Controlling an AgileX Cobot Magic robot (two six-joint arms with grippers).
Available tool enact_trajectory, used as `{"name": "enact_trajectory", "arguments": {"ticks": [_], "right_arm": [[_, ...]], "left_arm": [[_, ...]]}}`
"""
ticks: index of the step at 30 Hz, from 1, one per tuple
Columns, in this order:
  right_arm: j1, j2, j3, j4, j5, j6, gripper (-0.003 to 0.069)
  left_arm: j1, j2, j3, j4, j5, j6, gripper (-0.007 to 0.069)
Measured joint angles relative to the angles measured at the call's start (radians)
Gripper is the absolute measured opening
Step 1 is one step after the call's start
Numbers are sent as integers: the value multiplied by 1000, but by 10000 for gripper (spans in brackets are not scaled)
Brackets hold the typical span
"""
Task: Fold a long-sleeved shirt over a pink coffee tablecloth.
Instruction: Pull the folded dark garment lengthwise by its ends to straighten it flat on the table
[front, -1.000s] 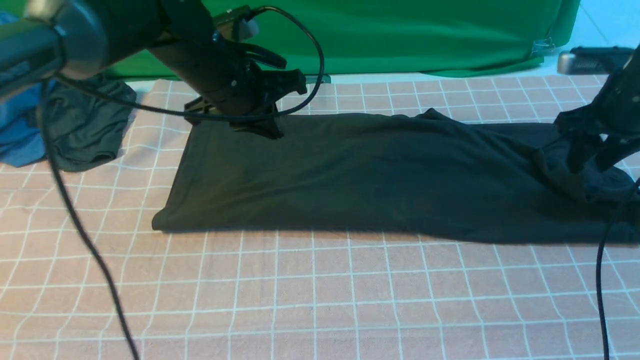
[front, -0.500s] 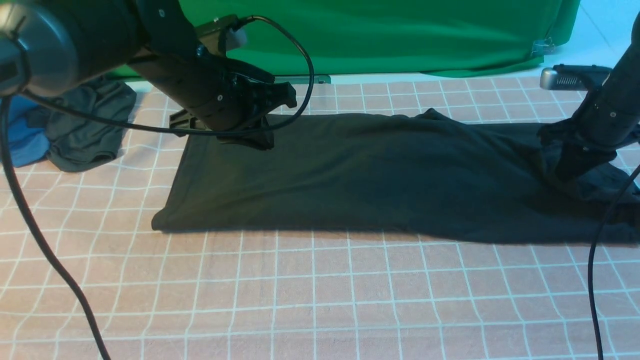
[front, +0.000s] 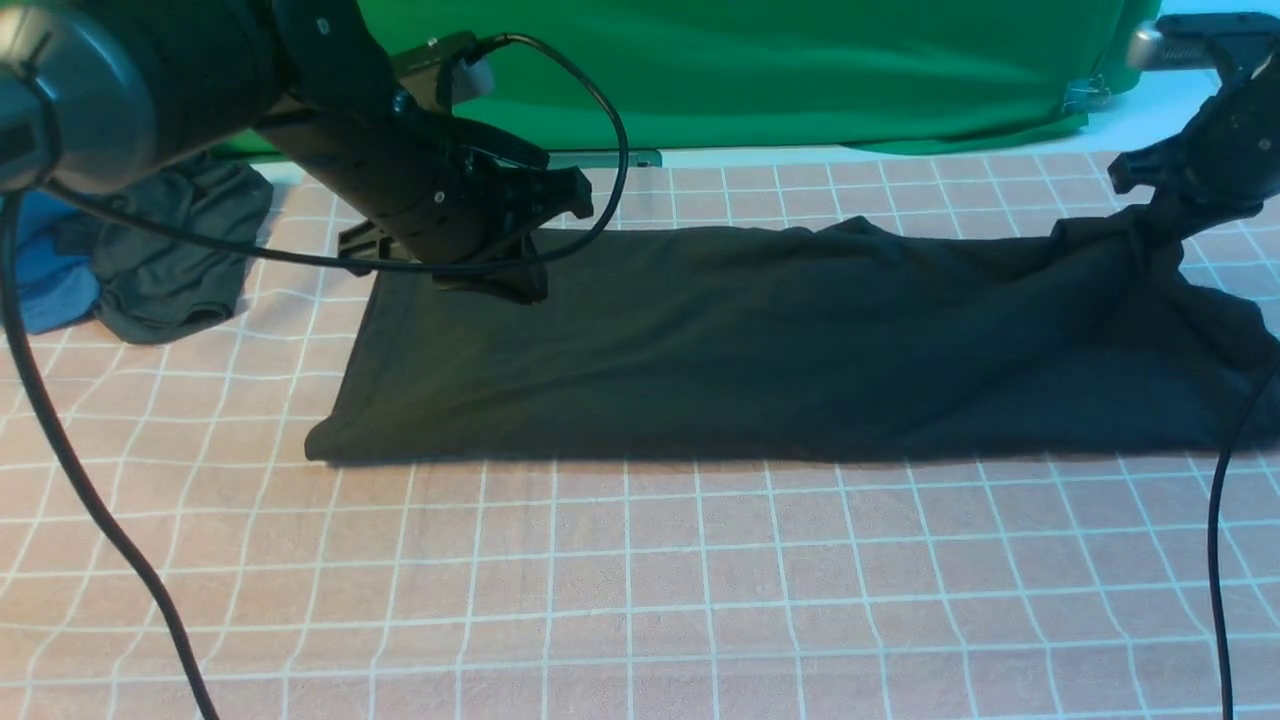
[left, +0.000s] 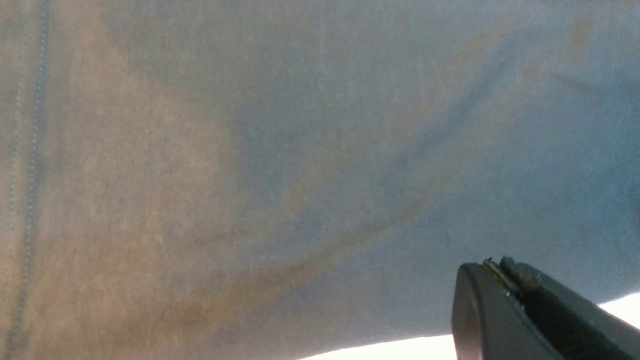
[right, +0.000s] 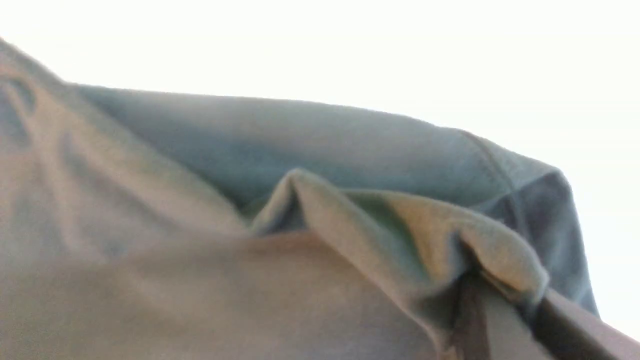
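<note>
**The right tool lifts its end of the shirt**

The right tool (front: 1165, 205) has gone up and back. A second ago it was low on the cloth with its two fingers apart. Now they are squeezed together on a bunch of the long-sleeved shirt (front: 720, 350), and that end of the shirt rises to the tool in a little tent. In the right wrist view you can see the fold pinched at the finger.

The left tool (front: 500, 280) has hardly moved in the last half second. It is closed too, raised over the far edge of the shirt near its left end, and it seems to be holding nothing (its own camera sees almost nothing but dark cloth, very close).

The rest of the shirt lies flat in a long dark strip across the pink tablecloth (front: 640, 580), already folded narrow.

I think this means the right end is now held, so the next fold can start. The right end probably has to be carried over toward the left end. If the pinch is too small, the cloth might slip out on the way.
</note>
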Motion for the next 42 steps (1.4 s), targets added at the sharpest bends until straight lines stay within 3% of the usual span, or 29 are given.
{"name": "enact_trajectory", "arguments": {"ticks": [11,16,21,25,27,31,34,36,40,42], "right_arm": [[-34,17,0,-36,-55,0,55],[-51,17,0,-53,-101,0,92],[-52,17,0,-74,-236,0,248],[-52,12,-2,-100,-266,-2,303],[-52,-8,-13,-109,-201,24,292],[-44,-61,-21,-108,-30,24,181],[-31,-79,-25,-103,65,-26,48],[-29,-78,-25,-92,85,-30,38],[-30,-76,-25,-41,149,-77,34],[-30,-76,-25,-33,158,-82,34]], "left_arm": [[-1,-1,0,-2,34,8,13],[-1,-1,0,-4,43,8,13],[-1,-1,0,-5,55,8,13],[-1,-1,0,-5,63,8,13],[-1,-1,0,-5,63,8,13],[-1,-1,0,-9,56,8,13],[-1,-1,0,-12,49,8,13],[-1,-1,0,-1,49,0,13],[48,-11,0,155,68,-184,13],[76,-15,0,185,99,-216,13]]}}
